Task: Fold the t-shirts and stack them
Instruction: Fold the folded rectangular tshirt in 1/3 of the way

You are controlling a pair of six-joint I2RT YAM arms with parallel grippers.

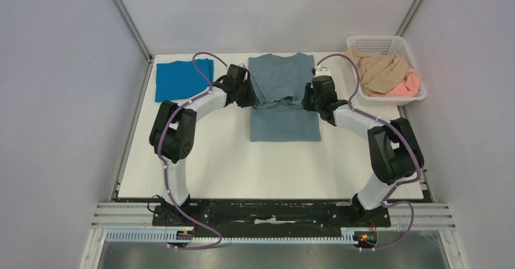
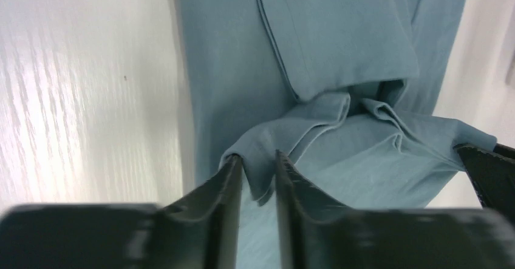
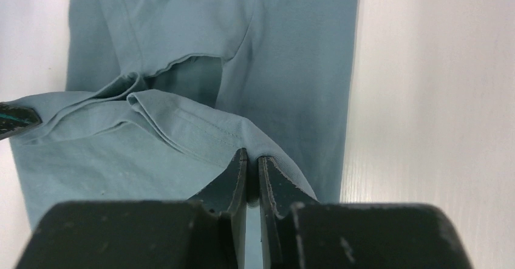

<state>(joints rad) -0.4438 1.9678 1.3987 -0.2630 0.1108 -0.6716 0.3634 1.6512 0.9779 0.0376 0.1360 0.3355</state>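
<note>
The large grey-blue t-shirt [image 1: 285,108] lies in the middle of the table, its near part turned up into a bunched fold across the middle. At the fold's left end, my left gripper [image 1: 252,96] has its jaws parted in the left wrist view [image 2: 259,156], with a loose corner of cloth [image 2: 267,172] hanging between them. My right gripper [image 1: 308,99] is at the fold's right end. In the right wrist view [image 3: 253,153] its jaws are slightly parted at a ridge of the shirt [image 3: 291,50]. A folded bright blue t-shirt [image 1: 182,79] lies at the back left.
A white basket [image 1: 376,41] stands at the back right corner holding a tan t-shirt [image 1: 379,71] and a pink one [image 1: 405,87]. White walls enclose the table on three sides. Purple cables loop along both arms.
</note>
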